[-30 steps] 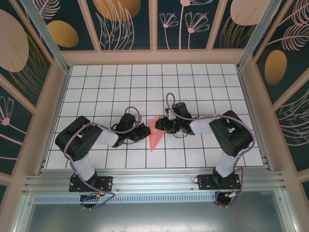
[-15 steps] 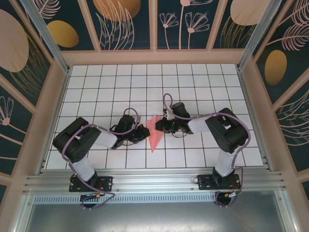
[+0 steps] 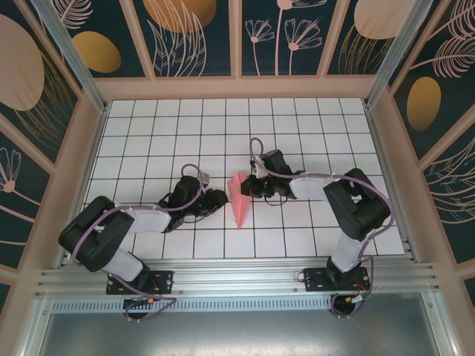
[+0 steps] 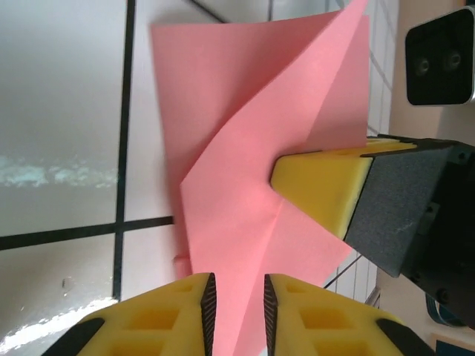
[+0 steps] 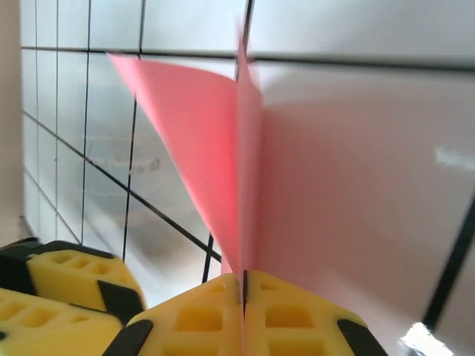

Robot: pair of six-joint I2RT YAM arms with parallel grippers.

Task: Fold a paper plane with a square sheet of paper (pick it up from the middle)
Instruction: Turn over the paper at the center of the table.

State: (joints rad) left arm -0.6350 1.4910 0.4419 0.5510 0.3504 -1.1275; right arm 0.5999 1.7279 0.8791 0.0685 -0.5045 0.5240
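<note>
The salmon-pink sheet of paper point(image 3: 239, 199) is folded into a narrow, creased paper-plane shape that stands on edge mid-table, its sharp tip toward the near side. My right gripper point(image 3: 250, 187) is shut on its upper fold, and the pads point(image 5: 215, 311) pinch the paper point(image 5: 223, 148) with no gap. My left gripper point(image 3: 220, 199) sits just left of the paper. Its fingers point(image 4: 171, 311) stand slightly apart, and the paper's edge point(image 4: 245, 148) lies just beyond their tips. The right gripper's yellow finger point(image 4: 319, 189) presses on the fold.
The white gridded table point(image 3: 312, 133) is walled by a pale wooden frame point(image 3: 237, 87) at the back and sides. The arm bases sit on a metal rail point(image 3: 237, 278) at the near edge. The left gripper's fingers point(image 5: 67, 274) lie close beside the right one.
The left gripper has opened off the paper and its arm has swung out to the left. The right gripper has closed on the fold. The paper now stands more upright and narrower.
</note>
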